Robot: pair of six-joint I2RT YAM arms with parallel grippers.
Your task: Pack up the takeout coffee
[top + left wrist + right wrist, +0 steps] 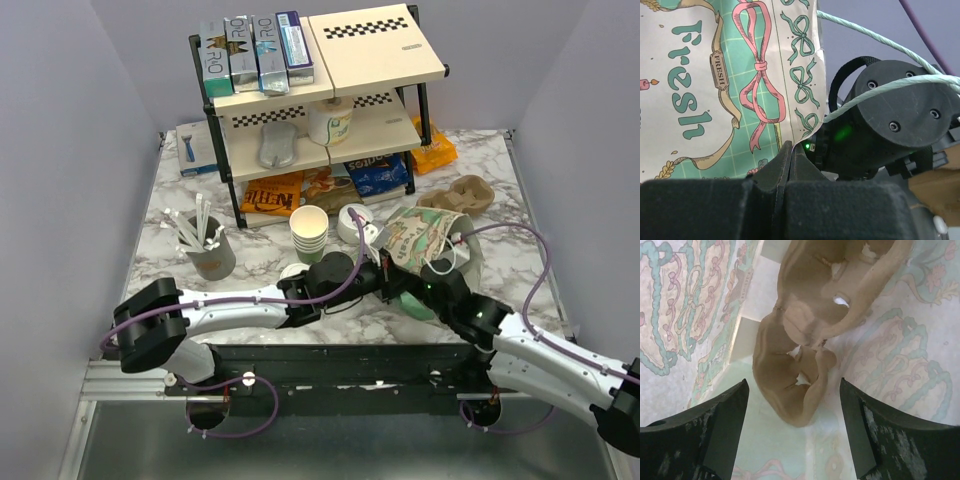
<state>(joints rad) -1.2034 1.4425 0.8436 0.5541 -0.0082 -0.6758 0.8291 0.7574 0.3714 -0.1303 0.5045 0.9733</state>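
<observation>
Upright, takeout coffee (330, 124) stands on table (390, 124).

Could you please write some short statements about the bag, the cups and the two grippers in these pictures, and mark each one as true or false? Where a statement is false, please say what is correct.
1. The left gripper is shut on the edge of the printed paper bag. True.
2. The right gripper is clamped shut on a cup. False: its jaws stand open inside the bag, and nothing is gripped.
3. A brown carrier lies inside the bag. True.
4. The stack of lidless cups is inside the bag. False: it stands on the table, to the left of the bag.
5. The word "Fresh" is printed on the bag. True.
</observation>
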